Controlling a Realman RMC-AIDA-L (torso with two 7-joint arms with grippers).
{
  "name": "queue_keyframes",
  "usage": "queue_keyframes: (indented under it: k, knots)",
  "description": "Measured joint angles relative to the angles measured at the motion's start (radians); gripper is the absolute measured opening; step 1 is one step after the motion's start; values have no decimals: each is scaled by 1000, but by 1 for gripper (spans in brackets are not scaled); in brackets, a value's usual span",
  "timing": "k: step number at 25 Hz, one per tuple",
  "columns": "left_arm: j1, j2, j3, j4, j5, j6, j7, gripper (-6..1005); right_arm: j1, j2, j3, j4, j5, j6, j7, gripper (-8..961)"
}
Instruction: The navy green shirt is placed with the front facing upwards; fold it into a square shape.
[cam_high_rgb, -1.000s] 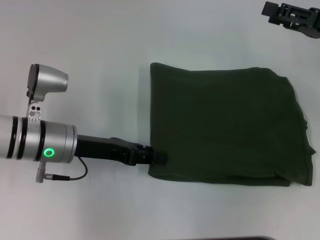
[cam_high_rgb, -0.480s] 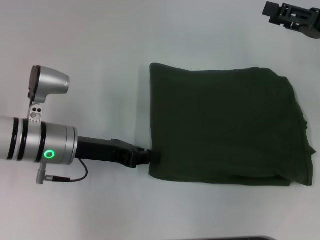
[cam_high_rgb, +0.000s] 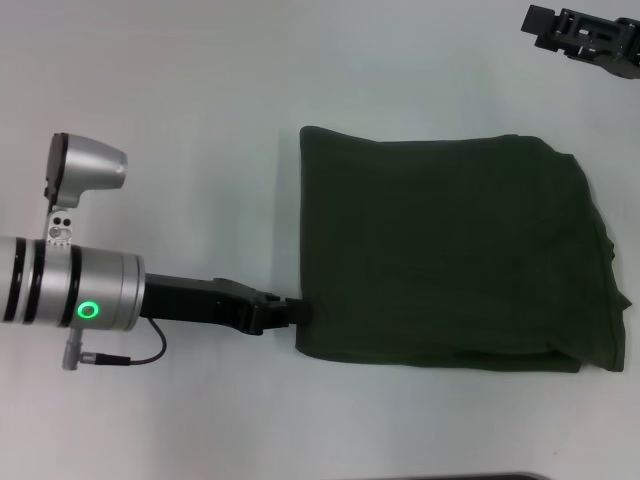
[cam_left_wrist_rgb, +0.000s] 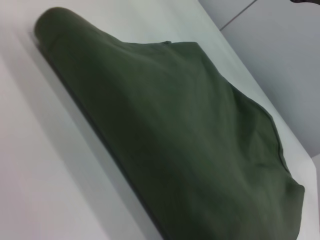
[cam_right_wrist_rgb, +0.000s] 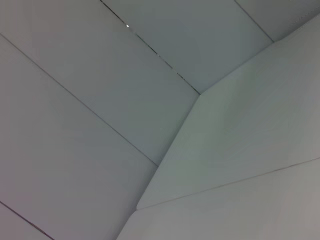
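While the folding looks close to done, each part stands as follows, from left to right.

Left arm: the silver cylindrical arm with a lit green ring lies low over the white table (cam_high_rgb: 200, 100), reaching toward the cloth from the left.

Left gripper (cam_high_rgb: 298, 312): the black gripper's tip is at the near-left corner of the cloth, touching or just beside its edge; whether it is parted or closed on fabric cannot be told.

Shirt: the navy green shirt (cam_high_rgb: 450, 255), a dark olive cotton garment, lies at the middle-right of the table as a layered, roughly square block; no lettering shows. The left wrist view shows the shirt (cam_left_wrist_rgb: 190, 140) with a smooth rounded fold edge.

Right side of block: layer edges there look uneven, with a slight bulge at the near-right corner.

Right gripper (cam_high_rgb: 585, 35): black, parked at the far right, well apart from the shirt; its opening cannot be told.

Step in hand (judged): finishing at the near-left corner.

Doing it well: keep any motion low and slow so the tip does not snag the top layer or pull the corner out of square.
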Motion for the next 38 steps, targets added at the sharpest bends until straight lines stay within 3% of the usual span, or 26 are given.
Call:
queue_keyframes:
  k: [20,28,33,38]
  knots:
    - [24,30,-97,18,10,66,-49,127,-9,2,0,0,0,0,1,781]
    - [23,27,-89,25,36,58,-72,362,-8,-2,0,0,0,-3,6,781]
    - [15,21,-79,21,37,56,-74,602,-5,-3,0,0,0,-3,7,781]
    - [-1,12,-70,-2,38,43,-72,769,-3,-4,0,0,0,-3,7,780]
